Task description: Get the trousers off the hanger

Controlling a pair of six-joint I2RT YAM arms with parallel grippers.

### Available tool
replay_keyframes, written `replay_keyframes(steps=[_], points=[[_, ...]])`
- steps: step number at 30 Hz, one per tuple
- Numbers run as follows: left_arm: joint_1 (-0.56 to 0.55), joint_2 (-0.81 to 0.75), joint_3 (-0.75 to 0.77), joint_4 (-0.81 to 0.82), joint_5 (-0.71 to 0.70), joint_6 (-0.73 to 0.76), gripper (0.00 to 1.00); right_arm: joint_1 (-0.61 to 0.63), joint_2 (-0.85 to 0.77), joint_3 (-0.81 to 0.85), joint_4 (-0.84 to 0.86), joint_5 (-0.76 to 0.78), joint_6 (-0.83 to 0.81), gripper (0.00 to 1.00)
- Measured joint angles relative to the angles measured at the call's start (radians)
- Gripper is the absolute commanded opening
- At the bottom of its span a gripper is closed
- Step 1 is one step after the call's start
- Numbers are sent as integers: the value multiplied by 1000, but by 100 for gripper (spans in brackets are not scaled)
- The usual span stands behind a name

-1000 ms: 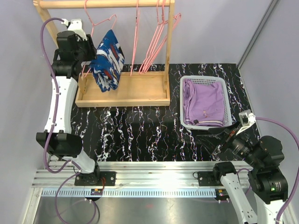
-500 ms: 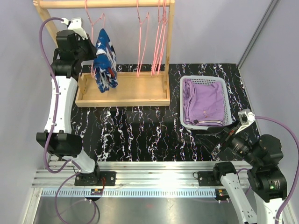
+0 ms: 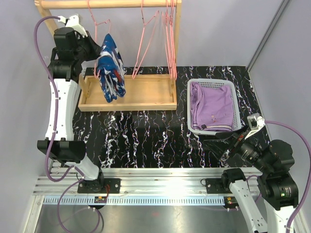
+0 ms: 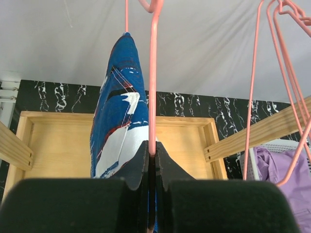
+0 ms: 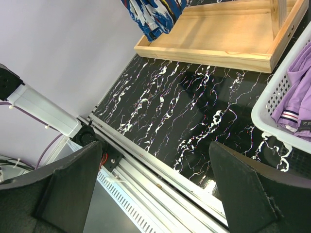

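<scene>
Count 2: blue trousers (image 3: 109, 68) on hanger (image 4: 153, 73), lilac shirt (image 3: 211, 104) in basket (image 3: 238, 114). L arm up, left tool (image 4: 151, 155) pinched on hanger wire. R arm low, right tool (image 5: 160, 165) wide open, empty.

Lilac shirt (image 3: 211, 104), blue-splashed trousers (image 3: 109, 68), pink hanger (image 4: 153, 73)

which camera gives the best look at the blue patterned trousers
Top external: the blue trousers show whole, hanging below the wooden rail. Left wrist sees them edge-on beside the pink hanger pinched in the left hand, bottom hidden. Right wrist catches only their lower end at the frame's top.
</scene>
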Motion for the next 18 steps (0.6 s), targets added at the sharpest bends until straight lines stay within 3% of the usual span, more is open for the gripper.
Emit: replay_keyframes(steps=[18], points=[[0, -1, 61, 14, 42, -106, 0, 0, 0, 0, -2, 2, 6, 99]])
